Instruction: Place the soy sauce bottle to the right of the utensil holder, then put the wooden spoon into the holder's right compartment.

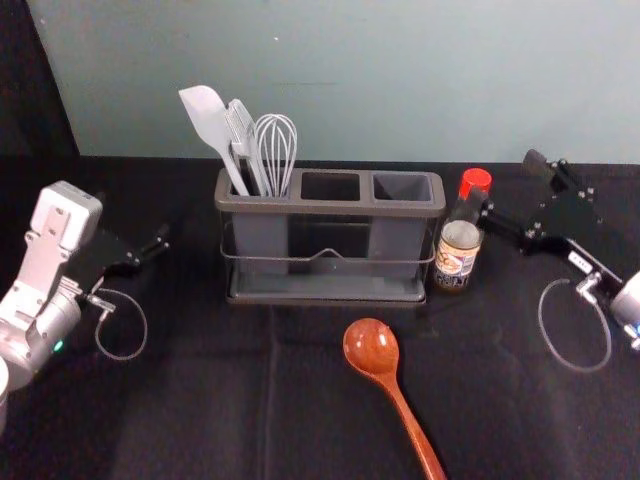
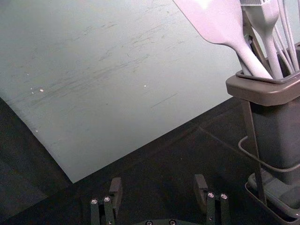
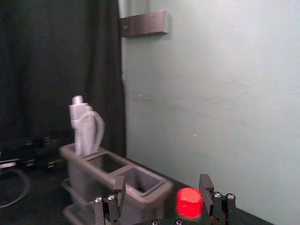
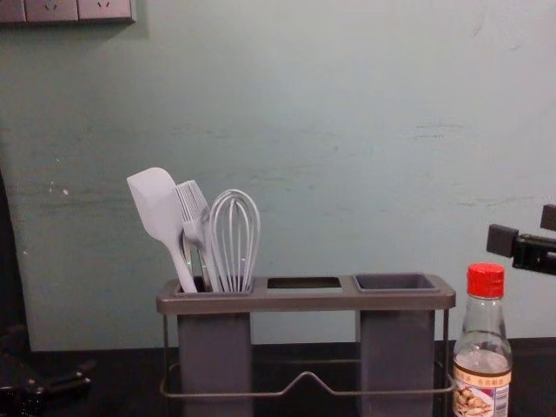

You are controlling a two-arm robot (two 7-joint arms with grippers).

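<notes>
Glossy reddish wood, the spoon lying robot-side and leftward of the right gripper, fingers apart near the upright soy sauce bottle; likely light, stiff, slick, best pinched mid-handle; left gripper idle, spread, across the holder.

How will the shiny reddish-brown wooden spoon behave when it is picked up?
The spoon should feel stiff, because it looks like solid wood. Its glossy surface may slip a little. Held far along the thin handle, it would probably dip toward the wide round bowl.
</notes>
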